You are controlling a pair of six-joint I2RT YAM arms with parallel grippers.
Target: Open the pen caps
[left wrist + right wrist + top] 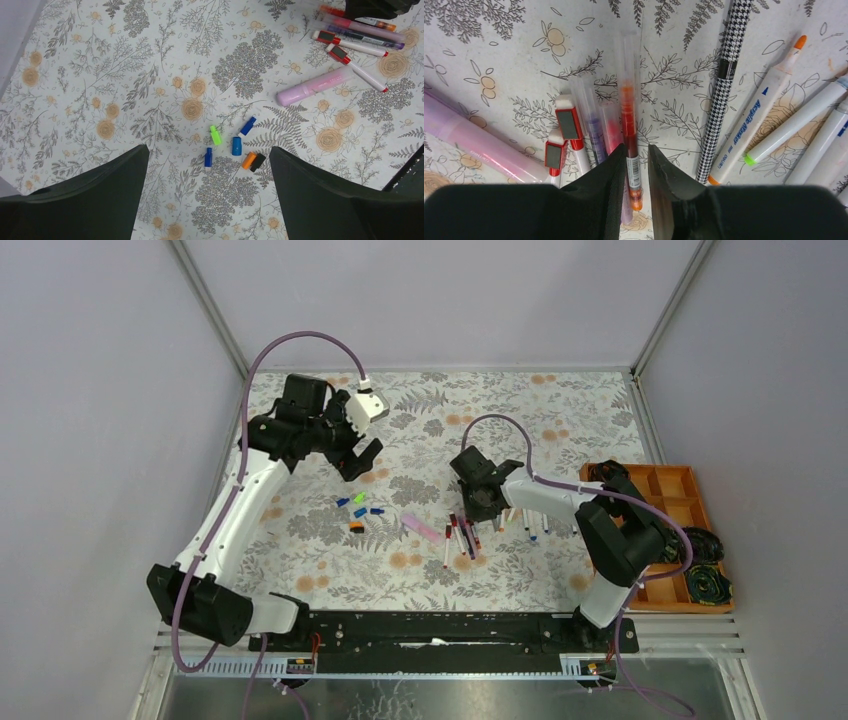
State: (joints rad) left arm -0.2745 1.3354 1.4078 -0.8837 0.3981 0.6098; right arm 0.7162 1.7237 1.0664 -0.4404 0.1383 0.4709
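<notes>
Nearest the arm bases, on the floral table (330, 570), lie two groups. The caps (360, 510) are scattered loose left of centre. The left wrist view shows a green cap (215, 135), three blue ones, and an orange cap (248, 160) touching a black cap (258, 163); none touches a pen. Just right of them lies a fat pink marker (422, 528), and next to it the pens (465, 538) fan out in a rough bunch near the table's middle

The right pincer (480, 512) is down over that bunch. Its wrist view shows the two fingers (604, 195) narrowly parted either side of a red pen (630, 125) lying flat on the table. One finger is against the barrel and a sliver of gap shows at the other; whether it is clamped I cannot tell. On one side of the red pen lie clear-barrelled pens and two with red-and-black ends. On the other side lie a checked pen (724, 90) and white markers, one orange-tipped (756, 107)

At the right edge sits an orange tray (680, 485) with dark coiled things in some compartments

Farther back, the left pincer (355, 462) hangs above the table behind the caps, fingers spread wide and holding nothing; the caps show between the fingers in its own view
</notes>
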